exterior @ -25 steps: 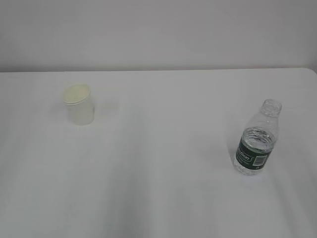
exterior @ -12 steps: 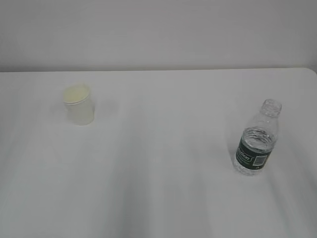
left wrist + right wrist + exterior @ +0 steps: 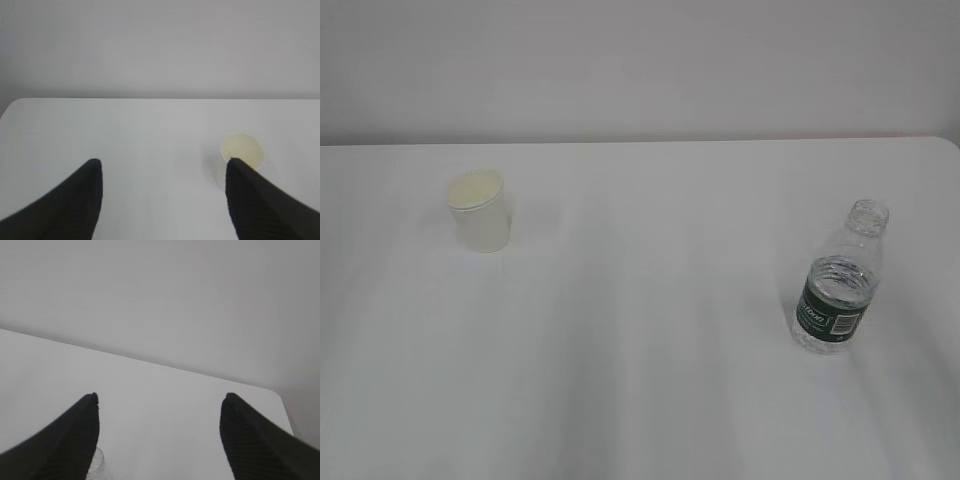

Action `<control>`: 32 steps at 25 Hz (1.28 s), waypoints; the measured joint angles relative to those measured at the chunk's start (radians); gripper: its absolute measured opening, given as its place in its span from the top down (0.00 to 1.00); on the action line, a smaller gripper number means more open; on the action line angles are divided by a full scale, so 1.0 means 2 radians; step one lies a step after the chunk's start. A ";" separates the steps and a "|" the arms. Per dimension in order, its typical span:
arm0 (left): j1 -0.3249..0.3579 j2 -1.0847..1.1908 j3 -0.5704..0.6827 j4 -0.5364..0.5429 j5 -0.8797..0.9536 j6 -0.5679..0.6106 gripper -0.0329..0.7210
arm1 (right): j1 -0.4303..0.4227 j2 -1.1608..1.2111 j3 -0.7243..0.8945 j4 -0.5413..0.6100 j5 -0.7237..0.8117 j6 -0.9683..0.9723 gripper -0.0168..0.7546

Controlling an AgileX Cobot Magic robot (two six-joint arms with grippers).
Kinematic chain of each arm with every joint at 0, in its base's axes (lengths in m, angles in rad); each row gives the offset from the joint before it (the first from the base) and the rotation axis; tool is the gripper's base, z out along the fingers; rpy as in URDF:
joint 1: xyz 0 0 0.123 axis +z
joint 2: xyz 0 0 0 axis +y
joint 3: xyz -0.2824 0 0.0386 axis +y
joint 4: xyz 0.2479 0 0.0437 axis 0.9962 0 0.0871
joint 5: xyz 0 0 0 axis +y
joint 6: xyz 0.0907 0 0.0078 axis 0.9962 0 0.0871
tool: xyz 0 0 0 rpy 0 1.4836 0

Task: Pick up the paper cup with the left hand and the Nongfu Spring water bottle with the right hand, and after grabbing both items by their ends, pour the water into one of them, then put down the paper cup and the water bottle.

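While both spread wide and empty, two pincers, left (image 3: 161, 162) and right (image 3: 160, 396); one paper cup (image 3: 480, 211), one water bottle (image 3: 839, 280).

A small white paper cup (image 3: 480, 213) stands upright at the table's left. Well apart at the right stands an uncapped clear bottle (image 3: 839, 283) with a dark green label, partly filled with water (image 3: 842, 277).

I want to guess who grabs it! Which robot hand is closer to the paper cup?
Left. The left gripper has the cup just beyond its right finger. The right gripper sees only the bottle, beside its left finger.
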 joint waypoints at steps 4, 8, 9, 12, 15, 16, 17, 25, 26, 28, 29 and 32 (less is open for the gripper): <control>0.000 0.030 0.000 0.006 -0.032 0.000 0.23 | 0.000 0.027 0.000 -0.001 -0.027 0.000 0.24; 0.000 0.056 0.000 0.010 -0.057 0.000 0.23 | 0.000 0.051 0.000 -0.001 -0.052 0.000 0.24; 0.000 0.063 0.000 0.011 -0.060 0.000 0.23 | 0.000 0.057 0.000 -0.001 -0.059 0.000 0.24; 0.000 0.084 0.000 0.011 -0.074 0.000 0.25 | 0.000 0.076 0.000 -0.001 -0.078 0.002 0.24; 0.000 0.105 0.000 0.017 -0.080 0.000 0.26 | 0.000 0.094 0.000 -0.001 -0.092 0.005 0.24; 0.000 0.110 0.000 0.018 -0.082 0.000 0.26 | 0.000 0.099 0.000 -0.001 -0.094 0.006 0.24; 0.000 0.118 0.000 0.021 -0.087 0.000 0.26 | 0.000 0.104 0.000 -0.001 -0.096 0.006 0.24; 0.000 0.151 0.010 0.025 -0.129 0.000 0.26 | 0.000 0.129 0.021 -0.002 -0.153 0.014 0.24; 0.000 0.151 0.019 0.025 -0.143 0.000 0.26 | 0.000 0.131 0.027 -0.002 -0.160 0.018 0.24; 0.000 0.153 0.040 0.022 -0.169 -0.001 0.26 | 0.000 0.136 0.036 -0.003 -0.175 0.026 0.24; 0.000 0.153 0.049 0.020 -0.179 -0.001 0.26 | 0.000 0.138 0.043 -0.003 -0.184 0.030 0.24; -0.012 0.153 0.084 0.018 -0.217 -0.004 0.26 | 0.000 0.148 0.064 -0.003 -0.207 0.040 0.24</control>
